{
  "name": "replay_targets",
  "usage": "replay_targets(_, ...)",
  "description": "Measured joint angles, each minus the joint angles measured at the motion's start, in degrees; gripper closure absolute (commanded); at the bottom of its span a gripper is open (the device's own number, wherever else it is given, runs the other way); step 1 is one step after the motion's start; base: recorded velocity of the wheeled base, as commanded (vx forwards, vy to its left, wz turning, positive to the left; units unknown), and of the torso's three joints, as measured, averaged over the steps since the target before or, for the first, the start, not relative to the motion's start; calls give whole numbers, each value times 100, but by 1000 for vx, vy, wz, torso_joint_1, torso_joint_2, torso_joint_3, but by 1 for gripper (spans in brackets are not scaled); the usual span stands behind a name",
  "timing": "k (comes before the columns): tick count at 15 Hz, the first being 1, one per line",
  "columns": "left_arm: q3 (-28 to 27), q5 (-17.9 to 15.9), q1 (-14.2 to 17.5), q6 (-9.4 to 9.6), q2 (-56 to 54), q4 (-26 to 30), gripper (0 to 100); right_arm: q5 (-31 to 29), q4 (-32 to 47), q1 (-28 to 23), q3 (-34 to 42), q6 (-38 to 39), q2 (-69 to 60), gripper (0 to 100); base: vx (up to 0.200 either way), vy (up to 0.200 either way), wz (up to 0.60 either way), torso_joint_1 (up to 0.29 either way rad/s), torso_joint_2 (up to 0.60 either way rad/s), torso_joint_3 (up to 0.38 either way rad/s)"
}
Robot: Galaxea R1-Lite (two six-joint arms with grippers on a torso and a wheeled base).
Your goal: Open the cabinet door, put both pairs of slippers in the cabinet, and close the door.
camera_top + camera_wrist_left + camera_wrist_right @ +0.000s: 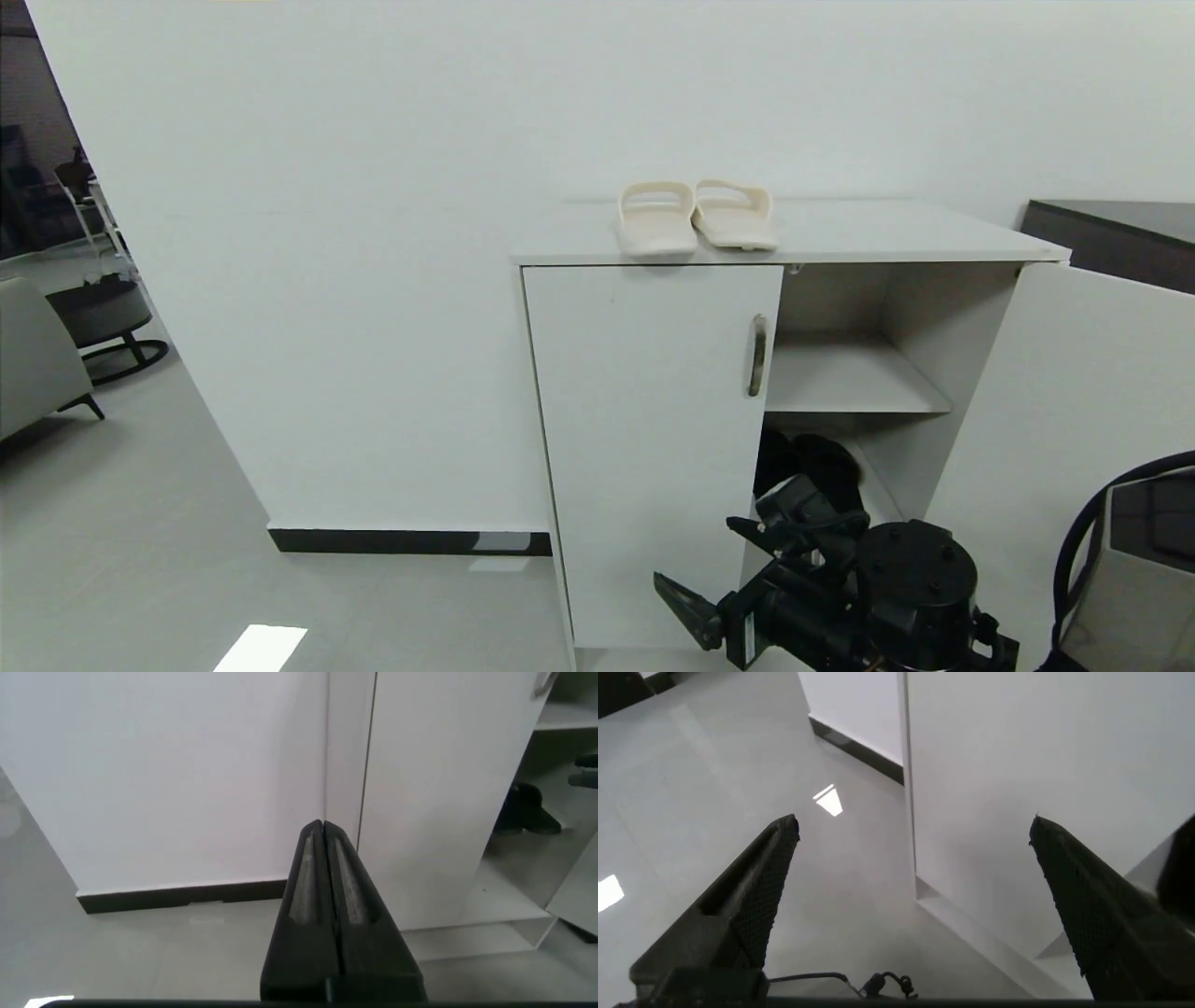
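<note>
Right end effector [698, 557] near and low before closed left door [653, 448], fingers spread wide, empty, left end effector [322, 827] pinched together, empty, dark slippers [822, 464] just beyond in lower compartment, beige slippers [695, 217] farthest, atop cabinet [887, 243]

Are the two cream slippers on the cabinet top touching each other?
Touching. In the head view the left slipper and right slipper lie side by side on the cabinet top, inner edges meeting with no gap.

The white board cabinet [653, 448] is matt and smooth, its slim bar handle [757, 355] dull metal; cream moulded slippers [656, 229] atop it look rubbery, matt.
</note>
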Motion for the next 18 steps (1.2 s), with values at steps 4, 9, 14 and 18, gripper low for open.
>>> replay_targets(4,0,0,2,0,0,2,100,0,5,10,0,-5,17,0,0,0,0,183,-470,-284)
replay_targets(9,0,0,2,0,0,5,100,1,5,2,2,-6,24,0,0,0,0,209,-488,-286)
replay_targets(14,0,0,2,-2,0,0,100,4,5,5,2,-5,28,0,0,0,0,230,-512,-278)
replay_targets(18,0,0,2,-29,0,2,100,1,5,7,5,-2,52,0,0,0,0,249,-544,-295)
